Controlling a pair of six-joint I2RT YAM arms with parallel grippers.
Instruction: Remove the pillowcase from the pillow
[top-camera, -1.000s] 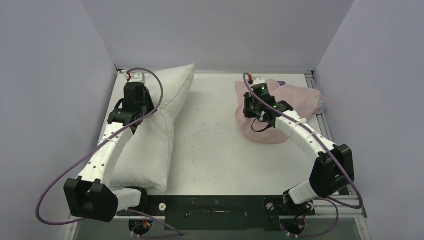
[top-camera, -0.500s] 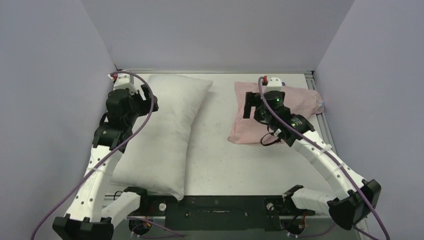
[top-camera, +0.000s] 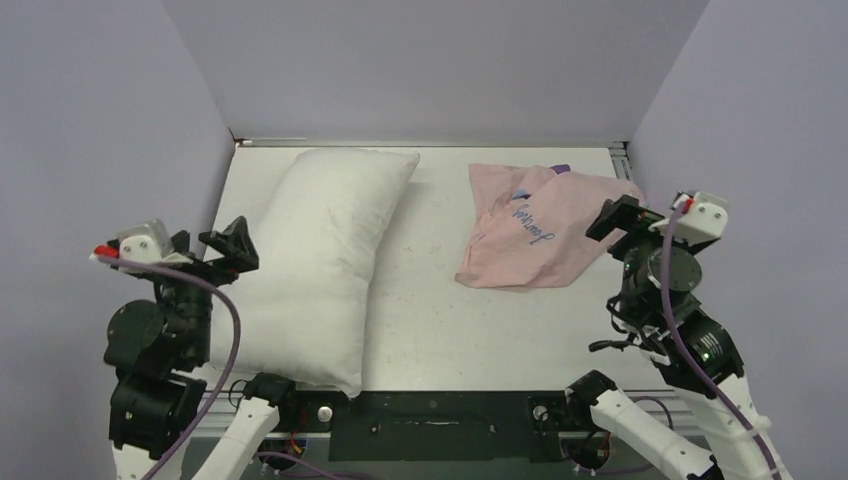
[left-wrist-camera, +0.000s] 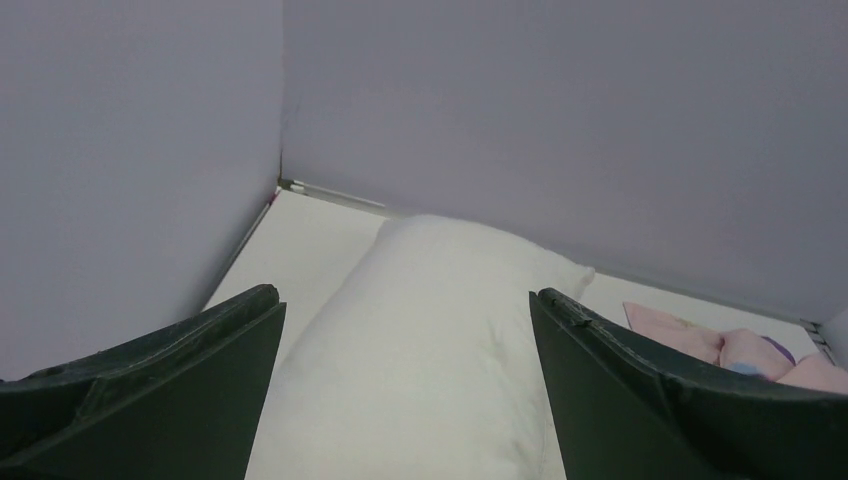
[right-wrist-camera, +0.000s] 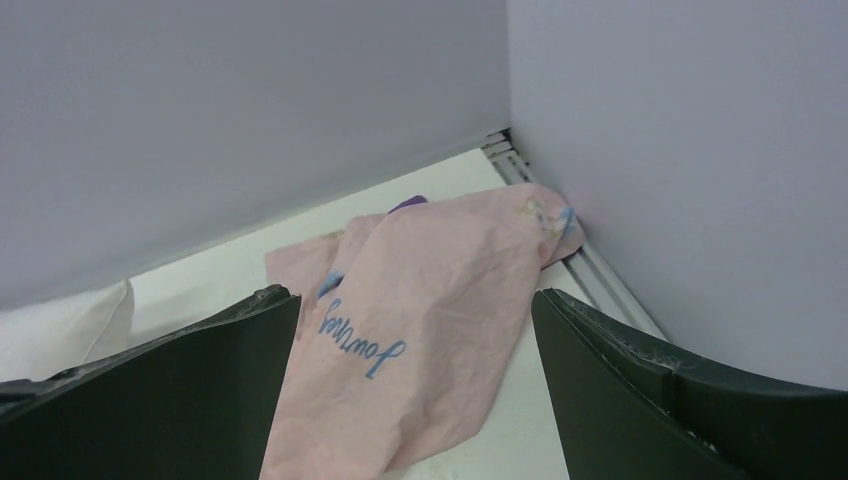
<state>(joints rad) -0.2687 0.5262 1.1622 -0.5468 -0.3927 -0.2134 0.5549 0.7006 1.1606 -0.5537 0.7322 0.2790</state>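
The plain white pillow (top-camera: 320, 250) lies bare on the left half of the table, running from the back toward the near edge. Apart from it, the pale pink pillowcase (top-camera: 540, 232) lies flat at the back right, blue writing facing up. My left gripper (top-camera: 208, 250) hangs open at the pillow's left side, holding nothing. In the left wrist view the gripper (left-wrist-camera: 405, 295) looks over the pillow (left-wrist-camera: 430, 340). My right gripper (top-camera: 635, 225) is open near the right wall, off the cloth. Its wrist view shows the gripper (right-wrist-camera: 417, 295) above the pillowcase (right-wrist-camera: 430, 270), empty.
Lilac walls close in the table (top-camera: 430, 300) on the left, back and right. A metal rail (top-camera: 622, 160) runs along the back right corner, with the pillowcase's far corner against it. The arms' black base plate (top-camera: 430, 420) lines the near edge.
Both grippers have opened and let go, the left of the pillow, the right of the pillowcase. Both arms have risen and moved out to the sides.
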